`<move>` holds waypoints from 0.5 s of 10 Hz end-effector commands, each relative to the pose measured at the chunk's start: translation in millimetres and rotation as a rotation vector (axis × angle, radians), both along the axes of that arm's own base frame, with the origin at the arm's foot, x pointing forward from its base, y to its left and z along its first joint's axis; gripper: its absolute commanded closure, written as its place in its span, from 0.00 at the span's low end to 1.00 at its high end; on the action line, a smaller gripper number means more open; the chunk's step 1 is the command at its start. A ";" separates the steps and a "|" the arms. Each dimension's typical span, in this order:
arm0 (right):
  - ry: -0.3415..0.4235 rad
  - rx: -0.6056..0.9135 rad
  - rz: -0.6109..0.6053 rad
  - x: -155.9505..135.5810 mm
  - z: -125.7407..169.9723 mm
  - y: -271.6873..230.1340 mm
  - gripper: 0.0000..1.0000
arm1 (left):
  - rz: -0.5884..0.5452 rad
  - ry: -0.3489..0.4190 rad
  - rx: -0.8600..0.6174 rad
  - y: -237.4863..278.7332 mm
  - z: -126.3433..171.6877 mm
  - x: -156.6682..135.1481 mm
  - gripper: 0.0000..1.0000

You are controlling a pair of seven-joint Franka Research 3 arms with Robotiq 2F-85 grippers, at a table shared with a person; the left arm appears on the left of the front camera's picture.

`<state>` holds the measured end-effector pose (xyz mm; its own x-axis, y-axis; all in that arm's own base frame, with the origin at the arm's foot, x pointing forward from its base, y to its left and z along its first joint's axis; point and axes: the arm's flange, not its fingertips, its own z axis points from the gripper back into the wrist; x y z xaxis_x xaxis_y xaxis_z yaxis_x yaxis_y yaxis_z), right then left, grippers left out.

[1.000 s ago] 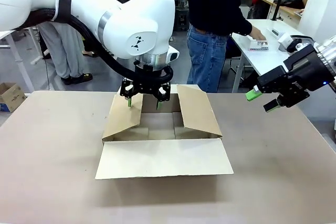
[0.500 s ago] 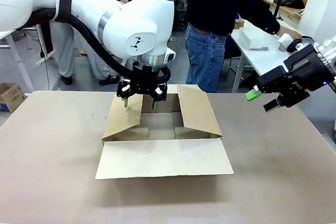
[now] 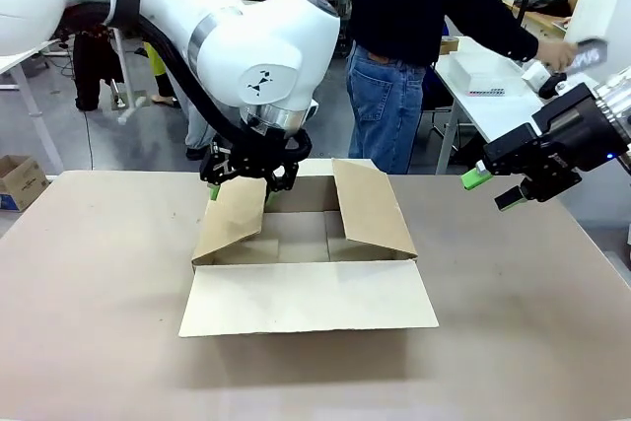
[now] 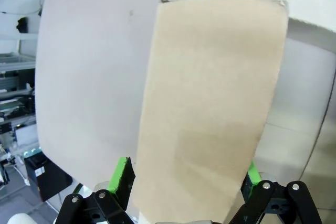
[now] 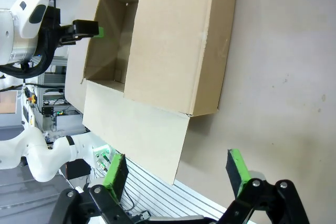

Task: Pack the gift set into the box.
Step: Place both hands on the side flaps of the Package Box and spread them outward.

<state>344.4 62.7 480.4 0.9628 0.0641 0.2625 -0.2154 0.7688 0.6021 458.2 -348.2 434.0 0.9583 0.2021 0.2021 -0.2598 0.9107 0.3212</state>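
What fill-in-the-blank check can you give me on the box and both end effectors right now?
1. The left end effector straddles a flap on the box's ___ side, by the robot's own sides.
2. The right end effector hangs beside the box with its fingers ___ and nothing between them.
3. The person stands at the table's ___ side, one hand reaching over a white side table.

Missing words: left; open; far.
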 end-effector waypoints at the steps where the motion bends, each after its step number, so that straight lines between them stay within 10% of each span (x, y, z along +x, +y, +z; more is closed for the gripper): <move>1: -0.023 0.001 0.007 2.3 -1.2 -0.3 0.00 | 0.044 -0.078 0.003 18.5 13.4 -6.2 0.00; 5: -0.023 0.001 0.007 2.3 -1.2 -0.3 0.00 | 0.112 -0.095 -0.025 67.2 29.2 -2.8 0.00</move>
